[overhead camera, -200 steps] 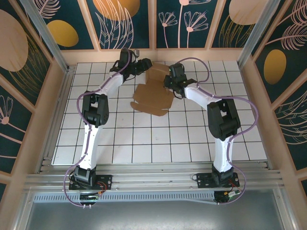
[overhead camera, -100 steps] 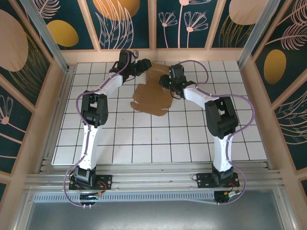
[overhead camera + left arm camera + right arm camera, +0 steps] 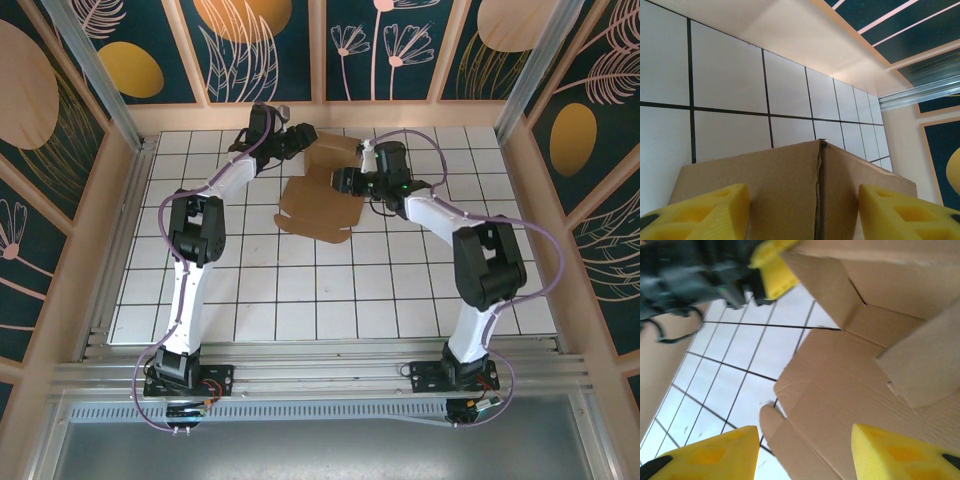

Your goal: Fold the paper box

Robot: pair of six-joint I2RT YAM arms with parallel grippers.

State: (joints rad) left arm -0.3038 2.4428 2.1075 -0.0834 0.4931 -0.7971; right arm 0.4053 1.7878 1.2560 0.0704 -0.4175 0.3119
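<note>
Overhead and wrist views of two arms at a part-folded paper box [image 3: 320,205]. The brown cardboard sheet lies on the far half of the white tiled table [image 3: 250,290], about midway between its left and right edges. Its near portion rests flat on the tiles, and its far portion is raised into upright panels. The left gripper [image 3: 303,140] reaches in from the left to the far-left raised part of the box. The right gripper [image 3: 345,181] sits at the right side of the box, just above the cardboard. In the left wrist view, the left gripper [image 3: 804,195] has its yellow fingers [image 3: 715,210] set well apart. A creased vertical corner of the paper box [image 3: 780,180] stands in the gap, and the panels on either side run on behind both fingers; the jaws are parted and not clamped on the card. In the right wrist view, the right gripper [image 3: 804,435] likewise has its yellow fingers [image 3: 715,455] spread and holds nothing. Below it the paper box [image 3: 850,385] shows a flat base panel, a rounded tab at its left edge, and folded-up flaps at the upper right. One yellow finger of the left gripper [image 3: 772,262] appears by the top edge of a raised flap; contact there cannot be judged.
</note>
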